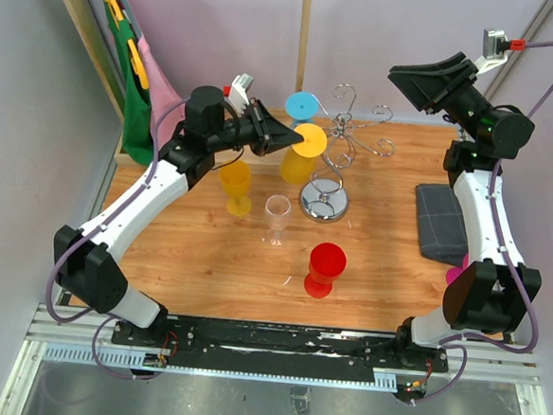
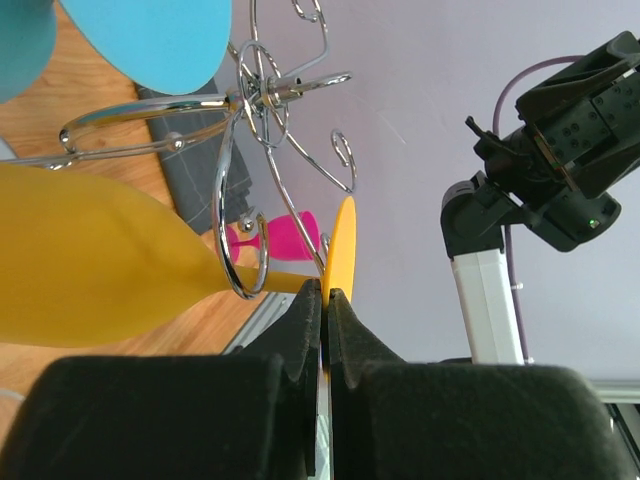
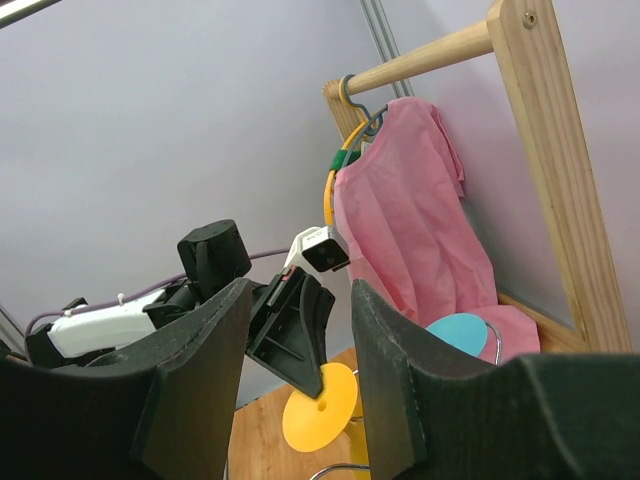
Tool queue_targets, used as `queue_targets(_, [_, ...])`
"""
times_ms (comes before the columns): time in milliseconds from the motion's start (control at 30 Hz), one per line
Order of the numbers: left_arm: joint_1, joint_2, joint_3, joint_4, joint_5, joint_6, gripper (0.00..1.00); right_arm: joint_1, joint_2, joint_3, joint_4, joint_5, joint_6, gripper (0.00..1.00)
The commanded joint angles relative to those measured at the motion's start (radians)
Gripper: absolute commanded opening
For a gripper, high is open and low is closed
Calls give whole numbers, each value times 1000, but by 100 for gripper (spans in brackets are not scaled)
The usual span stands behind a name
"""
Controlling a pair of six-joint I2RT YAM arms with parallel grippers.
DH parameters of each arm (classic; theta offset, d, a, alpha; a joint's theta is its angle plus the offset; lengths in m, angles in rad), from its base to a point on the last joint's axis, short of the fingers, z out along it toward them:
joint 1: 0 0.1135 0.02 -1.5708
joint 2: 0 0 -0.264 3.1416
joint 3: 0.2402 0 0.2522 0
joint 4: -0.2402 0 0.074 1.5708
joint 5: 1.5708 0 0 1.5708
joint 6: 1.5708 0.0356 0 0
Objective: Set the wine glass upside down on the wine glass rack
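Pinching the yellow glass [image 1: 296, 166] by its foot rim, left gripper [image 2: 327, 300] holds seemingly light, stiff, slick plastic; right gripper [image 3: 300, 310] gapes empty.

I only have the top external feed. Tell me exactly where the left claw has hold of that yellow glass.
Observer: The left wrist view shows the left claw pinched shut on the edge of the yellow glass, at its round foot.
Operator: Now report how far along the hanging is.
Observer: The stem appears to pass through one curled loop of the wine glass rack, with the bowl hanging roughly straight down.
Operator: Give me the right claw.
Observer: In the right wrist view the right claw is open, with nothing between its fingers.
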Motion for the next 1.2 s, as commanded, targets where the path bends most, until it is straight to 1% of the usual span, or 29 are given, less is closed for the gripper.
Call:
queue_targets(0, [-11,19,48,8,-25,27,0,-9,-29,-1,15,-4,-19,46])
queue_targets(300, [-32,25,69,-16,-106,46,0,-9,-26,-9,19,-4,-21,46])
queue_targets(733, [-54,88,126,3,-114,33,0,-9,-34,-22,20,-5,-24,46])
queue_targets(1167, [-54,67,132,22,-189,23,0,-9,-34,-26,17,-5,-28,46])
